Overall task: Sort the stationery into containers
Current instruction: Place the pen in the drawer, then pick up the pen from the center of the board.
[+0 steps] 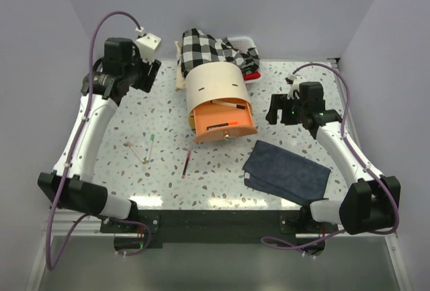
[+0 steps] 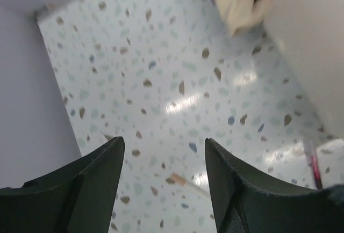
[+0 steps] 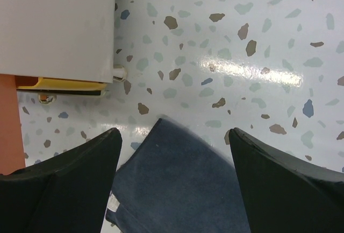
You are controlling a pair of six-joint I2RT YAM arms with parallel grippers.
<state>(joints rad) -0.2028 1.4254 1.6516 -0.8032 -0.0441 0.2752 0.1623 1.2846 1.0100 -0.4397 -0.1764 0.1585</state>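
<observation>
While both sets of jaws hang apart and empty | pens [image 1: 136, 151] and red pencil [image 1: 186, 164] lie flat on worktop [image 1: 168, 185], short of open drawers [image 1: 225, 124] | risk: thin pens may roll from a pinch

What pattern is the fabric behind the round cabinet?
The fabric is black-and-white checked, clearest in the top view.
</observation>
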